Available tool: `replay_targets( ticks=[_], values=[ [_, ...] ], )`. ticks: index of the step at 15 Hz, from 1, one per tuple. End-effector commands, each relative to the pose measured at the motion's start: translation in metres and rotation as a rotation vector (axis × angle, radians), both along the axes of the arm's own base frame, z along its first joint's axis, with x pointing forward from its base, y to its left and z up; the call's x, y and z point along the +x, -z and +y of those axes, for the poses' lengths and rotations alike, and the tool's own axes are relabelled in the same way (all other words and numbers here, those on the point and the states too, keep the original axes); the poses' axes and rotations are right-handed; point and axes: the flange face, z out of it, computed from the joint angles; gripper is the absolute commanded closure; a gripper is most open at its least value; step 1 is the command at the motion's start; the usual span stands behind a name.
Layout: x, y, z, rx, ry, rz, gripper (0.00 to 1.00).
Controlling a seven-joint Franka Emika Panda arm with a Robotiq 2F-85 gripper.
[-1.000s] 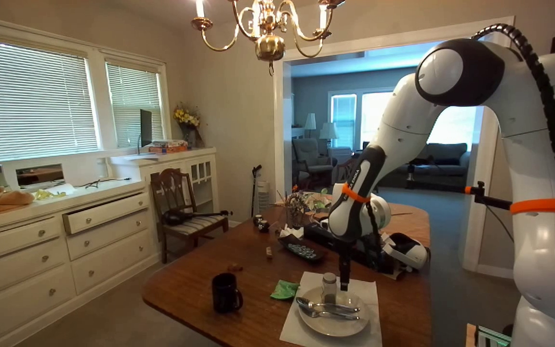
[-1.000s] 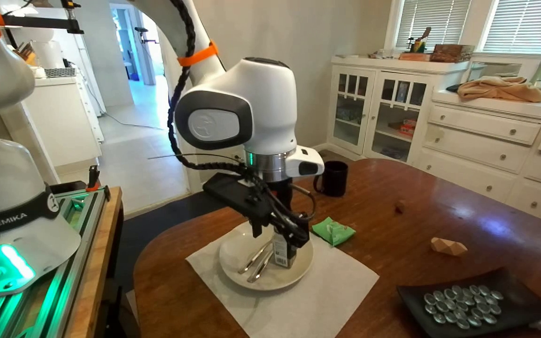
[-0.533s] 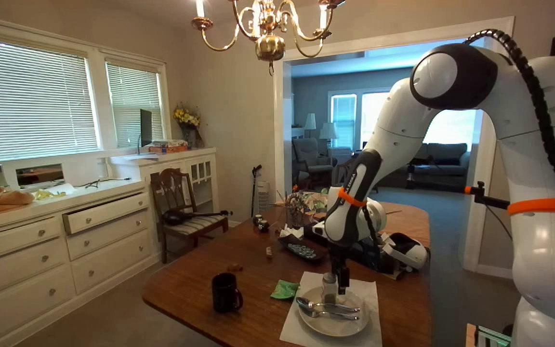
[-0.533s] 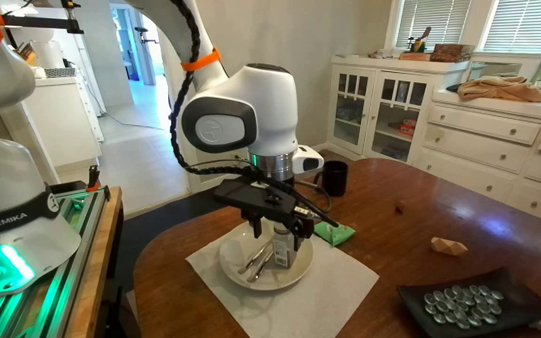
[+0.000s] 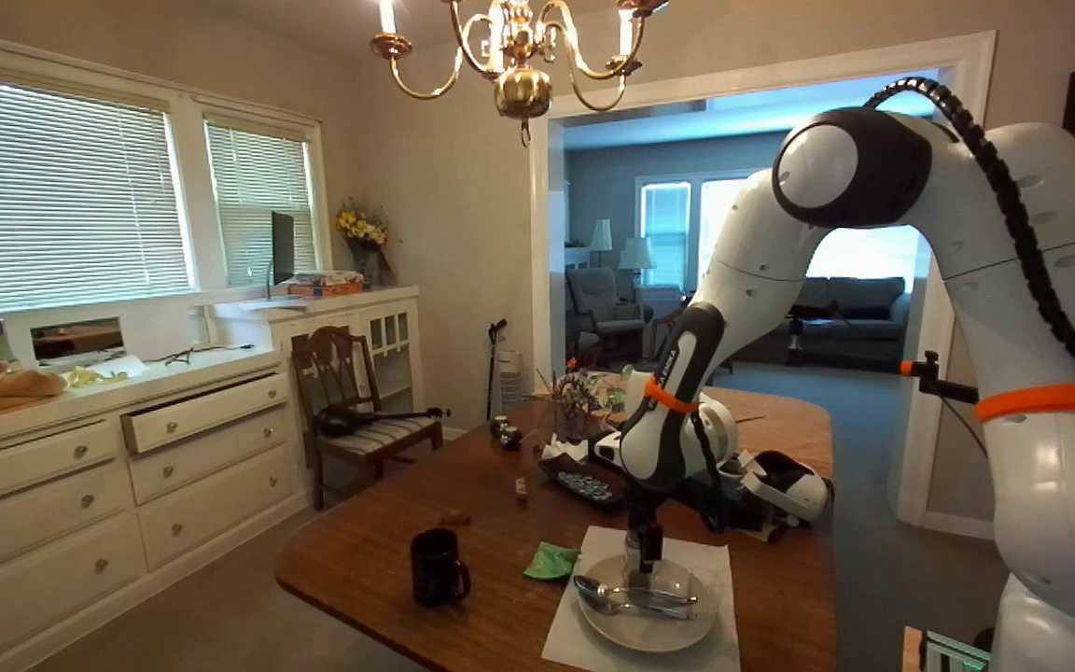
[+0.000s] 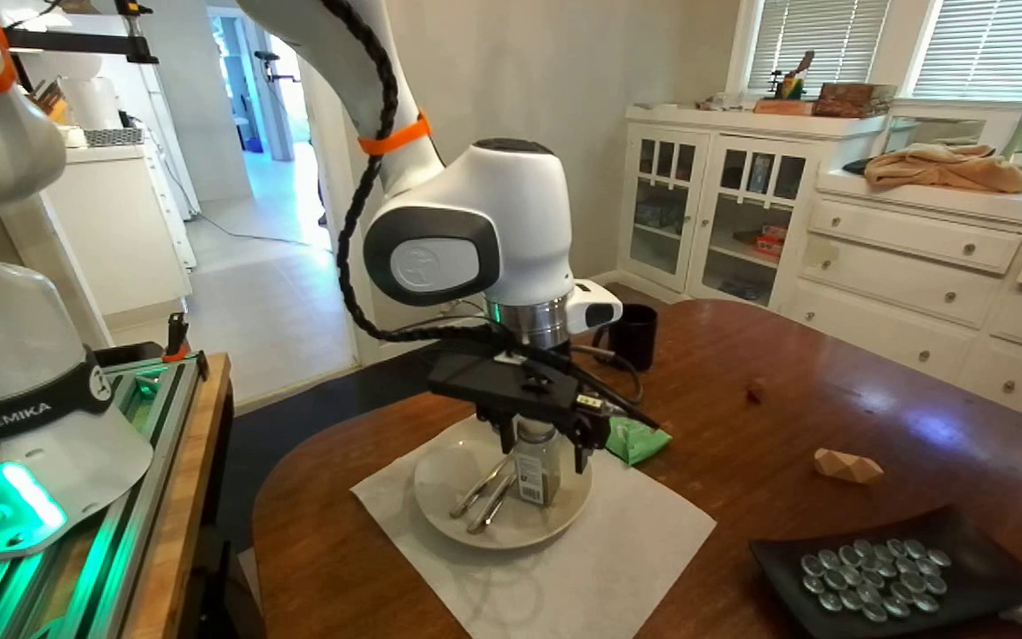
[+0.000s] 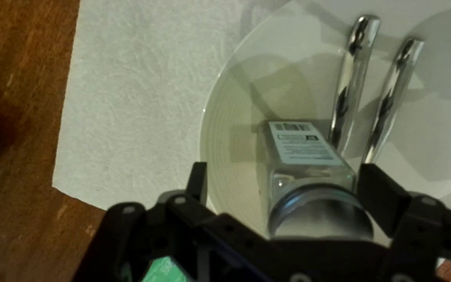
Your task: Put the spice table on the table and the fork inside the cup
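Note:
The spice jar [image 7: 307, 168], clear glass with a metallic lid and white label, stands on the white plate [image 6: 440, 506]; it shows in both exterior views [image 5: 632, 554] [image 6: 536, 470]. My gripper [image 7: 286, 185] is open around the jar's upper part, one finger on each side; the right finger is very near the jar, the left stands apart. Two shiny utensils [image 5: 640, 602] lie side by side on the plate; one looks like a spoon, and which is the fork is unclear. Their handles [image 7: 354, 78] show in the wrist view. The black cup [image 5: 435, 567] stands upright on the brown table [image 5: 360, 560].
White paper [image 6: 582, 577] lies under the plate. A green packet [image 5: 551, 562] lies between plate and cup. A black tray of glass stones [image 6: 990, 581] and a wooden faceted piece [image 6: 846, 466] lie on the table. A white headset [image 5: 785, 485] is farther back.
My gripper has come down and across the plate, and turned somewhat, so its open fingers now stand on both sides of the jar. The jar, utensils and cup have not moved.

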Motion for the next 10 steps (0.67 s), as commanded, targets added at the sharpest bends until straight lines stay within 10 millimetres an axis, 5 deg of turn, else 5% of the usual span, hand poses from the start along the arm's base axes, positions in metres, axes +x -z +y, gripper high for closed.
replay_targets(
  ticks=[1,2,4,10],
  values=[
    [0.008,0.011,0.015,-0.007,-0.029,-0.011,0.04],
    [0.01,0.012,0.019,-0.006,-0.033,-0.014,0.28],
    [0.011,0.011,0.025,-0.009,-0.036,-0.022,0.3],
    [0.015,0.0,0.028,-0.018,-0.001,-0.067,0.77]
  ],
)
